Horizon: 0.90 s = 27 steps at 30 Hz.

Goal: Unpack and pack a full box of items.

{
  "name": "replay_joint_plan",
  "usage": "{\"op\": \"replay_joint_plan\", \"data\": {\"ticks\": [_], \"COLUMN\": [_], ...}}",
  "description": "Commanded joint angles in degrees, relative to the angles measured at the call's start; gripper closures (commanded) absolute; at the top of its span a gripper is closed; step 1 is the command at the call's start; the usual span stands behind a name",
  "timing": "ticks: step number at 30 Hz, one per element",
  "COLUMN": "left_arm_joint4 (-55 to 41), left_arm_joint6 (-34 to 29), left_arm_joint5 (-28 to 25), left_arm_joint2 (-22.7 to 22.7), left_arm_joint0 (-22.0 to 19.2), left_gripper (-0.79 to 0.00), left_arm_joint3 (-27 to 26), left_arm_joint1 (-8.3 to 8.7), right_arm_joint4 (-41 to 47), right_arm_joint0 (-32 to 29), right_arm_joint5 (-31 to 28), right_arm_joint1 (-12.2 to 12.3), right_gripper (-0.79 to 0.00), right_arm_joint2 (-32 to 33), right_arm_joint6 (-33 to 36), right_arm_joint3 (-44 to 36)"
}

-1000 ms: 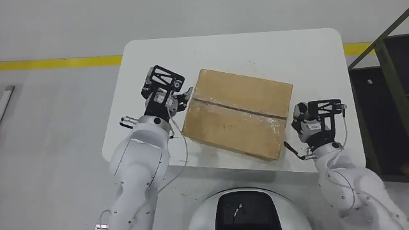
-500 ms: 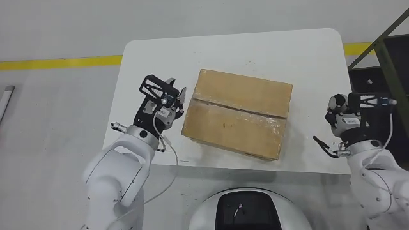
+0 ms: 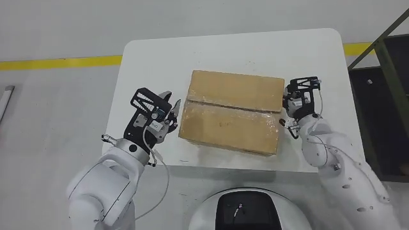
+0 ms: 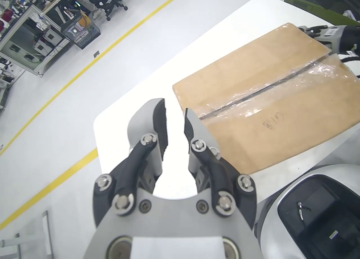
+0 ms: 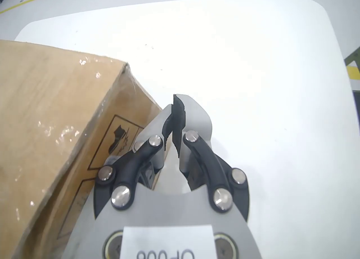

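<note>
A: Jaws: left jaws a narrow gap, empty, just beside the box [image 3: 231, 112] left end. Right jaws pinched closed, empty, at its right end, maybe touching.
B: Box?
A: Mid-frame on counter [image 3: 255, 48], seam taped. Arms likely flank it to square it up.

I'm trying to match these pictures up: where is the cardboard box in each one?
Top view: cardboard box mid-table, between both arms.
Left wrist view: box just beyond the left gripper.
Right wrist view: box's end wall beside the right gripper.
Shared landmark: the white table beneath it.
</note>
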Motion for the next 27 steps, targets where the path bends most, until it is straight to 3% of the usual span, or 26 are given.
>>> {"op": "replay_joint_plan", "data": {"ticks": [1, 4, 7, 14, 17, 23, 24, 25, 26, 27], "left_arm_joint4": [-0.06, -0.06, -0.06, -0.06, 1.44, 4.42, 4.27, 4.07, 4.07, 4.07], "left_arm_joint6": [-0.02, -0.02, -0.02, -0.02, 3.43, 7.62, 8.19, 8.29, 8.29, 8.29], "left_arm_joint5": [0.05, 0.05, 0.05, 0.05, 1.95, 5.59, 6.27, 6.56, 6.56, 6.56], "left_arm_joint2": [0.04, 0.04, 0.04, 0.04, 0.31, 0.42, 0.27, 0.20, 0.20, 0.20], "left_arm_joint0": [0.03, 0.03, 0.03, 0.03, 0.25, 1.02, 1.27, 1.40, 1.40, 1.40], "left_gripper": [-0.785, -0.785, -0.785, -0.785, -0.785, -0.785, -0.785, -0.785, -0.785, -0.785], "left_arm_joint3": [0.00, 0.00, 0.00, 0.00, 0.07, -0.93, -0.93, -0.93, -0.93, -0.93], "left_arm_joint1": [0.01, 0.01, 0.01, 0.01, 0.10, 0.32, 0.34, 0.34, 0.34, 0.34], "right_arm_joint4": [-0.59, -0.48, -1.27, -9.79, -10.30, -3.14, -2.79, -3.38, -3.47, -3.47], "right_arm_joint0": [1.60, 1.76, -1.82, -17.88, -24.08, -30.72, -31.57, -32.29, -32.76, -32.76], "right_arm_joint5": [0.41, 1.92, 3.13, -0.42, -3.98, -11.96, -13.46, -14.81, -15.52, -15.52], "right_arm_joint1": [-0.21, -0.36, -0.03, 1.64, 2.11, 2.40, 2.47, 2.55, 2.58, 2.58], "right_gripper": [0.000, 0.000, 0.000, 0.000, 0.000, 0.000, -0.022, -0.148, -0.332, -0.007], "right_arm_joint2": [-0.95, -0.54, 2.02, 12.21, 17.55, 25.75, 26.70, 27.54, 27.83, 27.83], "right_arm_joint6": [-0.38, -0.91, -0.88, 3.47, 5.33, 1.02, 0.46, -0.25, -0.71, -0.71], "right_arm_joint3": [0.96, -0.70, -7.64, -31.34, -38.12, -38.62, -38.62, -38.62, -38.62, -38.62]}}
